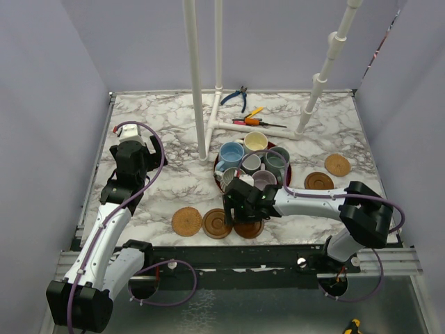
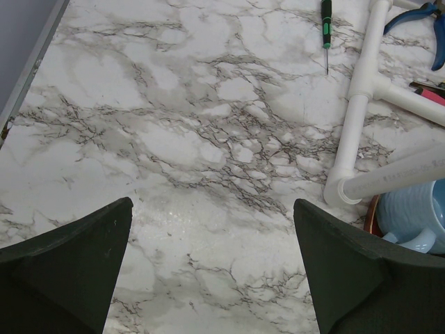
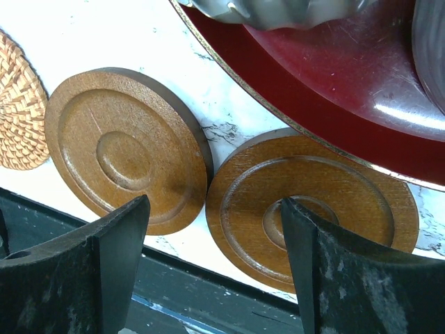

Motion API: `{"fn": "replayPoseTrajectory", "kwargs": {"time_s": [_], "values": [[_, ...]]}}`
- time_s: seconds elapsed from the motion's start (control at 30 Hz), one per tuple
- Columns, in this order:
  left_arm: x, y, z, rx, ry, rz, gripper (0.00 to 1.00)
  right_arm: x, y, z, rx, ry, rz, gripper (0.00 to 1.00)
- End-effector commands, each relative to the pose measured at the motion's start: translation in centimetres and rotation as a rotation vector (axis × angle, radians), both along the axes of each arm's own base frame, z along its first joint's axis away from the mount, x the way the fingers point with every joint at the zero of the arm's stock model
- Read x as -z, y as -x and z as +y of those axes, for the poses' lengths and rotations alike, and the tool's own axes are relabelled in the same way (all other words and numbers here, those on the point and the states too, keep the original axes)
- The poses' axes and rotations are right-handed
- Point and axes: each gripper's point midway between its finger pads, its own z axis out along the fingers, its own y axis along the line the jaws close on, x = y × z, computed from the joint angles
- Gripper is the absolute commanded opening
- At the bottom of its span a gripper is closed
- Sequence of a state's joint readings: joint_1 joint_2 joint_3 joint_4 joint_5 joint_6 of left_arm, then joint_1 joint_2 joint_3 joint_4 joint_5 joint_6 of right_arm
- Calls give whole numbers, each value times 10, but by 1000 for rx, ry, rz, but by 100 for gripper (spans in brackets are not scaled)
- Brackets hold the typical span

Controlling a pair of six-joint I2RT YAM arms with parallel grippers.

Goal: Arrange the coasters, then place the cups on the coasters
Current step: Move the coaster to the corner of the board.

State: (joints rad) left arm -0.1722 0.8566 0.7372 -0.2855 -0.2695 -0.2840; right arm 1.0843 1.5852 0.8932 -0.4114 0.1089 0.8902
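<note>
The left arm rises from its base at the near left and stretches forward along the left side. Its wrist tips down, so the left gripper faces the surface with its jaws spread wide and nothing between them. The right arm folds sharply at its elbow on the right and lays its forearm leftward across the middle, where the right gripper hangs low, jaws parted and holding nothing.

Front coasters: 3 flat in a row, 1 woven, 2 grooved brown.
Right coasters: 2 flat, side by side.
Cups: 6 upright, crowded on red tray.
</note>
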Motion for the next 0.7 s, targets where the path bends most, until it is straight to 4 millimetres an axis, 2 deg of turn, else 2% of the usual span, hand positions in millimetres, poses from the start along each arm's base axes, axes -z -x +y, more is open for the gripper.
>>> {"fn": "replayPoseTrajectory", "kwargs": {"time_s": [0.0, 0.17, 0.33, 0.43, 0.5, 0.57, 0.67], "values": [[3, 0, 0, 2, 2, 0, 99, 0, -10, -3, 9, 28, -37, 80], [3, 0, 0, 4, 4, 0, 99, -16, -8, -5, -17, 9, -51, 81], [3, 0, 0, 2, 2, 0, 99, -44, 9, 0, -145, -62, -48, 86], [3, 0, 0, 1, 1, 0, 99, -73, 17, -6, -206, -83, -78, 91], [3, 0, 1, -1, 0, 0, 99, -97, 15, -13, -218, -98, -126, 94], [1, 0, 1, -2, 0, -4, 99, -124, 8, -18, -212, -119, -201, 97], [2, 0, 1, -3, -1, -3, 99, -149, -13, -32, -168, -63, -299, 100]]}}
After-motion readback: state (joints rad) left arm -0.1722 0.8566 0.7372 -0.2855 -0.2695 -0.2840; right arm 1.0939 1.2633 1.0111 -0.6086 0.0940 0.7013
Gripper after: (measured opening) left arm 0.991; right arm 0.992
